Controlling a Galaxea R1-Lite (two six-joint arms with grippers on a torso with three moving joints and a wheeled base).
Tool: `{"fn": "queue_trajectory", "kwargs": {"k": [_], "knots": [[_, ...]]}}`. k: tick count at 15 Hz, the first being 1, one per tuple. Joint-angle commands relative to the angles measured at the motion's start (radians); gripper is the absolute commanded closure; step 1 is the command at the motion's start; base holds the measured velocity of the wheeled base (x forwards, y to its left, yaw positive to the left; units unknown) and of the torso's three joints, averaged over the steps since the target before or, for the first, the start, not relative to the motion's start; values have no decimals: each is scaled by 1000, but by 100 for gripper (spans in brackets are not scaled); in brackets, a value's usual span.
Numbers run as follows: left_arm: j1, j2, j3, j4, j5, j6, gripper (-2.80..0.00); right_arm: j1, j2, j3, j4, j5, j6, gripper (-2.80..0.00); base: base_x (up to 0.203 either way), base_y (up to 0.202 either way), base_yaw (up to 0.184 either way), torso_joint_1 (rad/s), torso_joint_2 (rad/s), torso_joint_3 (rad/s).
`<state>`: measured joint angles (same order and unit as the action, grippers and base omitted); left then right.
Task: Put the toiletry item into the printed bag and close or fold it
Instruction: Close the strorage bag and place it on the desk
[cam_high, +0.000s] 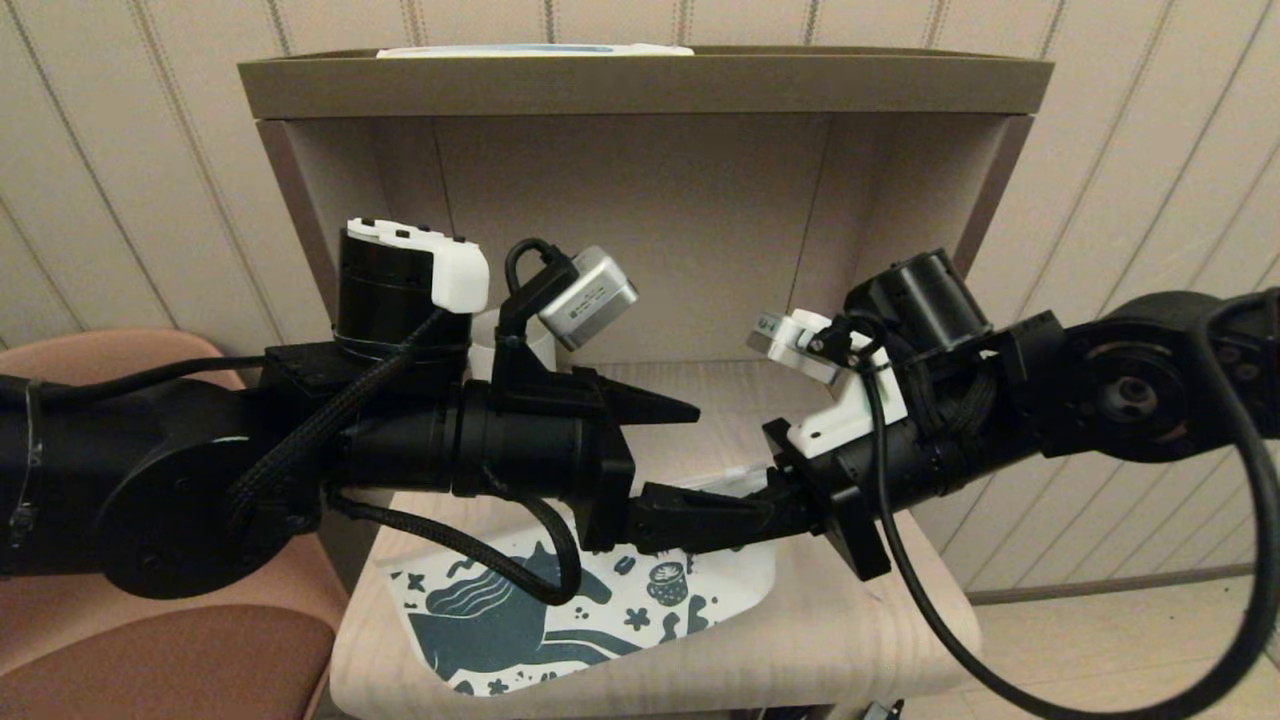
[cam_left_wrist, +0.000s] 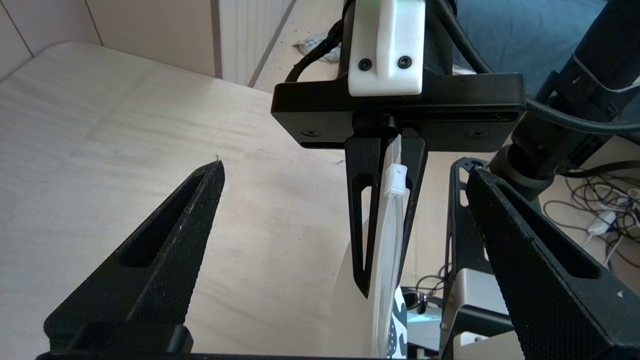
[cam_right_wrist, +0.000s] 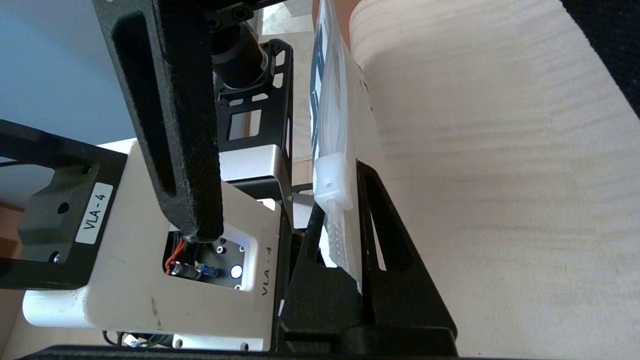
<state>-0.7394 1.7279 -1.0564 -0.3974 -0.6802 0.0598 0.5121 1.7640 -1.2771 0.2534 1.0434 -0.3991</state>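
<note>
The printed bag (cam_high: 520, 620), white with a dark teal horse and cup, lies on the wooden table (cam_high: 850, 630) with its top edge lifted. My right gripper (cam_high: 690, 515) is shut on that zip edge, just behind the white slider (cam_right_wrist: 332, 182). Seen edge-on, the bag (cam_right_wrist: 330, 100) runs away from the right gripper (cam_right_wrist: 340, 192). My left gripper (cam_high: 650, 465) faces it, open, its fingers on either side of the right gripper's tips. In the left wrist view the left gripper (cam_left_wrist: 345, 170) straddles the bag edge (cam_left_wrist: 387, 260) and the slider (cam_left_wrist: 397, 180) without touching. The toiletry item is not in view.
A white mug (cam_high: 490, 345) stands behind my left wrist, mostly hidden. A brown shelf unit (cam_high: 640, 85) walls in the table's back and sides. A brown chair (cam_high: 150, 650) sits at the left. Cables lie on the floor (cam_left_wrist: 600, 210) beyond the table edge.
</note>
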Motion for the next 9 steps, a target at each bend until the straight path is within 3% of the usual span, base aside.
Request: {"fn": "queue_trajectory", "kwargs": {"k": [1,2,3,9], "knots": [[0,-1,-1,-3,-4,0,-280,0,0,-1,1,6,-3,0,0,0,0,0,0,0],[0,-1,1,-3,-4,2,-280,0,-1,-1,1,6,-4,0,0,0,0,0,0,0],[0,-1,3,-3,-4,2,0,0,0,-1,1,6,-3,0,0,0,0,0,0,0],[0,1,4,-1,-6,3,0,0,3,-1,1,1,-4,0,0,0,0,0,0,0]]}}
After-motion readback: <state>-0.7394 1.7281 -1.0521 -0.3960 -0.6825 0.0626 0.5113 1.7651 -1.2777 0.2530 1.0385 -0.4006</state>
